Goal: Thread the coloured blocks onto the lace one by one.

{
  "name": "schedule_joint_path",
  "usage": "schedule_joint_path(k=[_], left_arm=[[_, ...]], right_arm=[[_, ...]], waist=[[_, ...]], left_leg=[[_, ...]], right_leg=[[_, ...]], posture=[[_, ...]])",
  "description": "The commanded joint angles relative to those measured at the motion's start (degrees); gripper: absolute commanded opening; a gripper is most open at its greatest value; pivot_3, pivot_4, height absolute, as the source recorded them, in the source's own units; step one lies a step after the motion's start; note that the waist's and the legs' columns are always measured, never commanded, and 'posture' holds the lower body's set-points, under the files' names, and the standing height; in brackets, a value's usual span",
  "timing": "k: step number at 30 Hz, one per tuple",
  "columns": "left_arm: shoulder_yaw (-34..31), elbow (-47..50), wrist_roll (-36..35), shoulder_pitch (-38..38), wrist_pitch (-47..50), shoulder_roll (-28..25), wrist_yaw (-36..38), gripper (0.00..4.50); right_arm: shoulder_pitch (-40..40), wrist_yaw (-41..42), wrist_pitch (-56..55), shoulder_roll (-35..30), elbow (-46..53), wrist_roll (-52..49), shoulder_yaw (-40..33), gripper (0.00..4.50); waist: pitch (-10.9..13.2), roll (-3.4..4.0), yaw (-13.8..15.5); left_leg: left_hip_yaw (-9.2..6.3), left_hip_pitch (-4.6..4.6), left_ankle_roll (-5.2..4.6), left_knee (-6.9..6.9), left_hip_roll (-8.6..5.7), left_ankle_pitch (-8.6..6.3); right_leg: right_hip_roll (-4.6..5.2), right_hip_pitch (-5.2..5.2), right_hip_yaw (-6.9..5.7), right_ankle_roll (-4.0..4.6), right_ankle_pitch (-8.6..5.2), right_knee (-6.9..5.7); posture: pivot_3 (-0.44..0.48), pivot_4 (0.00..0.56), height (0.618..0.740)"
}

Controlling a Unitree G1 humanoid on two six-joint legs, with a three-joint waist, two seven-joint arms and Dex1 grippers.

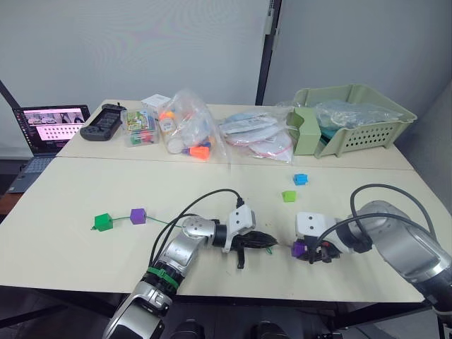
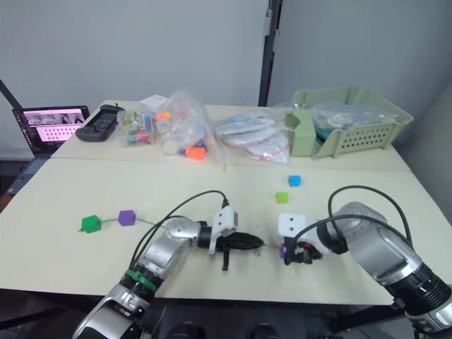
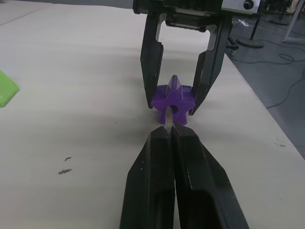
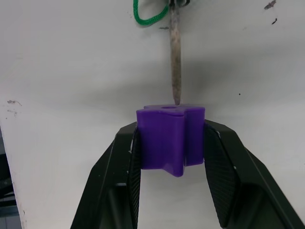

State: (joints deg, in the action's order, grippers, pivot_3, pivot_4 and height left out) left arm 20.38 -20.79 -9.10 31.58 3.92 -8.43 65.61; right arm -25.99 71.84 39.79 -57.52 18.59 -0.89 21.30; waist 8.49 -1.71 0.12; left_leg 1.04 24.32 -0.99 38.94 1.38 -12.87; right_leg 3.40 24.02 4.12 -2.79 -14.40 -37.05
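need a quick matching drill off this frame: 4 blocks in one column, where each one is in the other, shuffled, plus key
Column 1
1. purple block
2. dark green block
3. blue block
4. lime green block

Column 2
A. loose on the table, nearest the pale green basket
B. already on the lace, at its far left end
C. clamped in the right gripper, lace tip at its hole
D. loose on the table, just on the robot's side of the blue one

Pairs: 1-C, 2-B, 3-A, 4-D
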Motion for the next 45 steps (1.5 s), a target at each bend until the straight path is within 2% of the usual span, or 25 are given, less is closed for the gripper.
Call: schedule_joint_path(k=[1, 11, 22, 26, 34, 39, 45], left_arm=[[0.2, 0.8, -0.1, 0.4, -0.6, 0.8, -0.2, 0.0], [0.2, -1.2, 0.0, 1.4, -1.1, 1.8, 0.0, 0.0], [1.5, -10.4, 2.3, 6.3, -4.9, 8.0, -0.2, 0.0], [1.3, -11.4, 2.6, 6.7, -4.8, 8.4, 0.2, 0.0], [-0.2, -8.3, 1.1, 6.9, -4.7, 6.2, 2.3, 2.58], [1.0, -5.6, 2.6, 6.5, -4.7, 2.9, 4.3, 2.6], [2.3, -4.8, 4.8, 5.2, -2.4, -0.2, 3.1, 2.6]], right_arm=[[-0.4, -0.3, 0.5, -0.3, 0.7, -0.3, -1.0, 1.34], [-1.5, -0.6, 3.6, 1.1, 3.0, -3.1, -2.4, 1.34], [-1.5, -2.0, 4.3, 0.7, 1.7, -2.9, -1.5, 1.34], [-1.3, -2.4, 4.3, 0.6, 1.5, -2.8, -1.5, 1.34], [-0.6, -2.9, 4.4, 0.5, 1.3, -2.9, -1.5, 1.34], [-0.6, -3.1, 4.0, 0.9, 0.5, -2.6, -0.7, 1.34], [-1.0, -3.2, 3.9, 1.2, 0.4, -2.6, -0.4, 1.34]], waist=[[0.0, 0.0, 0.0], [0.0, 0.0, 0.0], [0.0, 0.0, 0.4], [0.0, 0.0, 0.4], [0.0, 0.0, 0.4], [0.0, 0.0, 0.4], [0.0, 0.0, 0.4]], left_leg=[[0.0, 0.0, 0.0, 0.0, 0.0, 0.0], [0.0, 0.0, 0.0, 0.0, 0.0, 0.0], [-0.01, 0.03, 0.0, 0.04, -0.06, 0.0], [-0.02, 0.03, 0.0, 0.03, -0.06, 0.0], [-0.02, 0.03, 0.0, 0.03, -0.06, 0.0], [-0.02, 0.02, 0.0, 0.03, -0.06, 0.0], [-0.02, 0.01, 0.0, 0.04, -0.06, 0.0]], right_leg=[[0.0, 0.0, 0.0, 0.0, 0.0, 0.0], [0.0, 0.0, 0.0, 0.0, 0.0, 0.0], [0.03, 0.0, 0.0, 0.0, 0.0, 0.01], [0.03, 0.01, 0.0, 0.0, 0.0, 0.0], [0.02, 0.01, 0.0, 0.0, 0.0, 0.0], [0.02, 0.0, 0.0, 0.0, 0.0, 0.0], [0.02, -0.01, 0.0, 0.0, 0.0, -0.01]], posture=[[0.0, 0.15, 0.734], [0.0, 0.15, 0.734], [0.0, 0.15, 0.734], [0.0, 0.15, 0.734], [0.0, 0.15, 0.734], [0.0, 0.15, 0.734], [0.0, 0.15, 0.734]])
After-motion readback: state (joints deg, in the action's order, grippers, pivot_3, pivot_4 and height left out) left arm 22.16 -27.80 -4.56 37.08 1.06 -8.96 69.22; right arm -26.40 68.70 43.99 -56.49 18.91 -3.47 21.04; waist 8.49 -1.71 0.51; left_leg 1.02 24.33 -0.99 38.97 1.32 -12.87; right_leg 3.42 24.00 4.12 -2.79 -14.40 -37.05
